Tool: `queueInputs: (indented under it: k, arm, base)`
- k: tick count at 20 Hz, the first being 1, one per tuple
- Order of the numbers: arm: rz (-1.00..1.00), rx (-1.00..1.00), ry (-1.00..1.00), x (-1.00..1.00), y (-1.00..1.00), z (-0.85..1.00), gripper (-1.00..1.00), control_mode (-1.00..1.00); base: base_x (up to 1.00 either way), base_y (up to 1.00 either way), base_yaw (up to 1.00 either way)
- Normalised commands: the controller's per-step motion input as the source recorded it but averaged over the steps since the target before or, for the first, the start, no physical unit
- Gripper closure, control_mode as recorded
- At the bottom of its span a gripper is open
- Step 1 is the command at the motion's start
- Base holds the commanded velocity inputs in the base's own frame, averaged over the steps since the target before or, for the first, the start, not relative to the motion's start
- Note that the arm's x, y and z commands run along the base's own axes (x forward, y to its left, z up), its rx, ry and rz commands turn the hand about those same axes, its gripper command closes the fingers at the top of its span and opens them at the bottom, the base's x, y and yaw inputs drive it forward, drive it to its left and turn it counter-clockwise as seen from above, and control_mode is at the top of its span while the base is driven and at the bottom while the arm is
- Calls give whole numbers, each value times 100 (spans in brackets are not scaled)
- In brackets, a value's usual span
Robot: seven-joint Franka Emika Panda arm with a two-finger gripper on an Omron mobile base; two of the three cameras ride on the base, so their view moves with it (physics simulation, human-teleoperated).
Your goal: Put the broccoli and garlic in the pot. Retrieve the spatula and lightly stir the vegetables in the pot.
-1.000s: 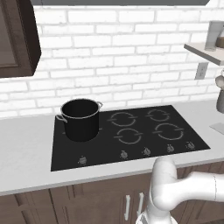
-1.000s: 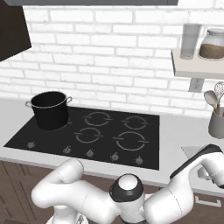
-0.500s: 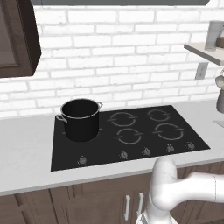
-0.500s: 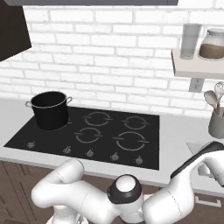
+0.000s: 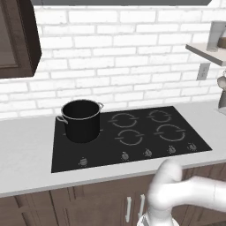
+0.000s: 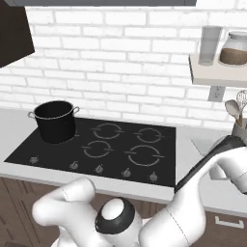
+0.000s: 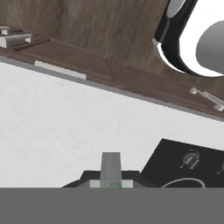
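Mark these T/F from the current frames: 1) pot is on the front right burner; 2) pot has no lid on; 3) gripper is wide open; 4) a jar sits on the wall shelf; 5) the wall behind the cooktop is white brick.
1) The pot is on the front right burner: false. It stands at the left end of the cooktop.
2) The pot has no lid on: true, its mouth is open.
3) The gripper is wide open: false. In the hand view its tips are together, so it is shut. A hint of green shows between them, too small to identify.
4) A jar sits on the wall shelf: true, beside a tall glass.
5) The wall behind the cooktop is white brick: true.
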Motion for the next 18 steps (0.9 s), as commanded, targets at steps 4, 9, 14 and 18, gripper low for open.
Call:
queueInputs:
  k: [4,9,14,18]
  arm:
    - [10,-46,0,-5,100,77,100,-100]
    - [11,-47,0,0,100,81,100,-100]
    - [10,-38,14,11,100,100,100,-100]
    - [10,-37,23,22,100,98,100,-100]
  base:
    - [0,0,0]
    - [0,0,0]
    - [0,0,0]
    - [0,0,0]
